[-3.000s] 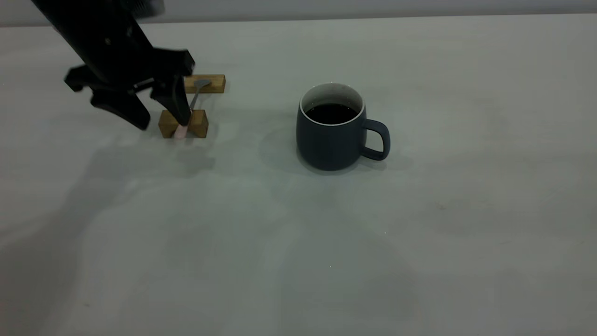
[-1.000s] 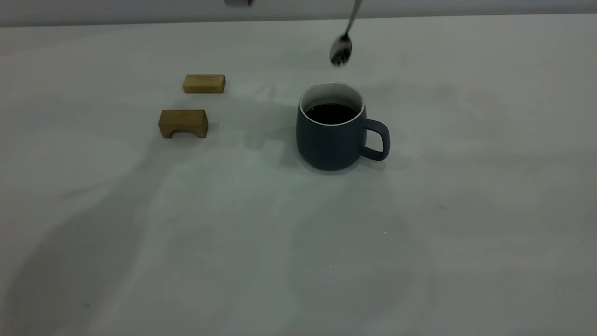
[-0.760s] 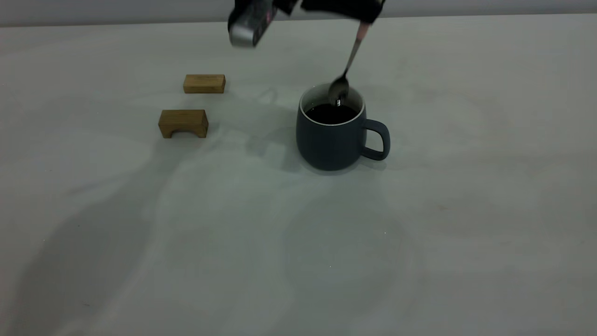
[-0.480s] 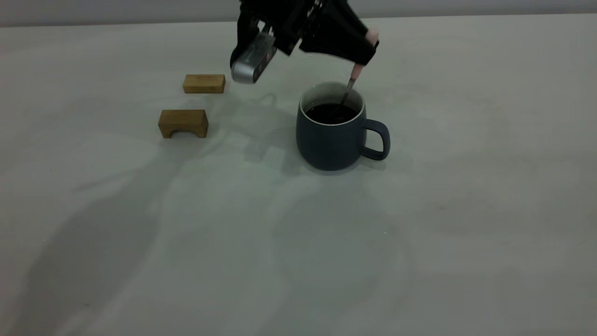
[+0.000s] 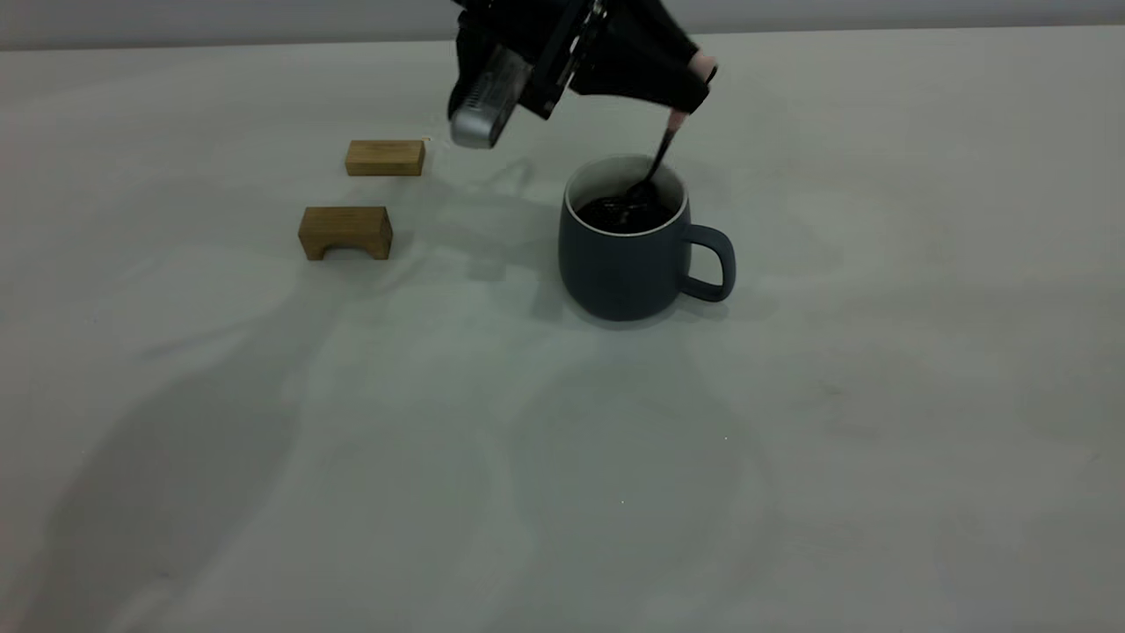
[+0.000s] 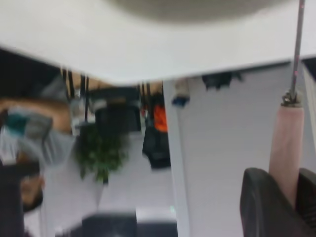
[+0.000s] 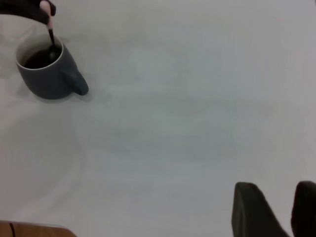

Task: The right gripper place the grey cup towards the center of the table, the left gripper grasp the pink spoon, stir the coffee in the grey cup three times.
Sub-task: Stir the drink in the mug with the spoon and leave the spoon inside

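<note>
My left gripper [image 5: 694, 83], above the grey cup [image 5: 626, 255] at mid-table [image 5: 791, 440], clamps the pink spoon [image 5: 664, 149] by its handle, bowl dipped in the coffee [image 5: 620, 214]; my right gripper [image 7: 274, 210] hovers well apart, fingers mostly closed, holding nothing; two wooden blocks [image 5: 344, 232] lie beside.

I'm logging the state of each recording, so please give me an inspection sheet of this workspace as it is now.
Surface: table, pale, faint smudges.
Job's things: grey cup upright near centre, handle toward the right arm's side; pink spoon tilted, bowl in the coffee.
Clutter: two wooden blocks, apart from the cup.
Grippers: left gripper above the cup, shut on the spoon handle; right gripper far from the cup, mostly closed, empty.
Cables: nothing seen.
Surroundings: wrist view shows a plant, blurred.
</note>
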You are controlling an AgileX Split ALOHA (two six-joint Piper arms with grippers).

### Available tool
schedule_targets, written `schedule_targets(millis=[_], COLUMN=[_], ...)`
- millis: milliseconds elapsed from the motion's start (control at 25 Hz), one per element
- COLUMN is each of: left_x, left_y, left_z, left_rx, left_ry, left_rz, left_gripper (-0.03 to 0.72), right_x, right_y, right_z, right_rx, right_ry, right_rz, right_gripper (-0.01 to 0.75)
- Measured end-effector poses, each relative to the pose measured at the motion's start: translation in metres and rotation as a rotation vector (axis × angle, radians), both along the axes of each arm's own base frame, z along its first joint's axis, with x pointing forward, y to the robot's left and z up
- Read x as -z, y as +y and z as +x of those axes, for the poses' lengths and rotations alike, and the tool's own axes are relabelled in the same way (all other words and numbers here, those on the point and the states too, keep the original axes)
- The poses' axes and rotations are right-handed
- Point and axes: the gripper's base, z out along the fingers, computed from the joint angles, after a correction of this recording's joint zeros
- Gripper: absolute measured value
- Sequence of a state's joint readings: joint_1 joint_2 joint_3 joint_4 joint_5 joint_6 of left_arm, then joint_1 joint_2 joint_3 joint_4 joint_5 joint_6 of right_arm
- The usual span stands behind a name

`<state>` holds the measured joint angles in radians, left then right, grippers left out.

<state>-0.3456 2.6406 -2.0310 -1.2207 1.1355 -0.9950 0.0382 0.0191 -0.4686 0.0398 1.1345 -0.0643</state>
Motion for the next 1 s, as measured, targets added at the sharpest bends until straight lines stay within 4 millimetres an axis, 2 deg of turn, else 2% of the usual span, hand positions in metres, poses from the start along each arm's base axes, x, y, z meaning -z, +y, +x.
schedule_targets(millis=[160,360,560,800,1000], left_x=[0.008,0.017,0.018,0.012,0.013], left_y=[-0.002,0.002,0.014,0.012,0.004], left_z=[-0.002,-0.003,0.000,0.006,0.004], left_rx=[-0.044,-0.085,-0.067,-0.031,-0.045], left_ry=[0.135,0.261,0.199,0.035,0.091], left_rz=[-0.038,0.059,0.123,0.036,-0.063], left_gripper=[0.135,0.135,0.135,0.135,0.135], right_x=[0.000,0.000,0.000,0.000,0.000], right_y=[0.000,0.000,0.000,0.000,0.000], right_z=[0.000,0.000,0.000,0.000,0.000], right_rx=[0.000,0.000,0.000,0.000,0.000], right_ry=[0.000,0.000,0.000,0.000,0.000], right_rz=[0.000,0.000,0.000,0.000,0.000], right_gripper=[0.237,0.237,0.237,0.237,0.237])
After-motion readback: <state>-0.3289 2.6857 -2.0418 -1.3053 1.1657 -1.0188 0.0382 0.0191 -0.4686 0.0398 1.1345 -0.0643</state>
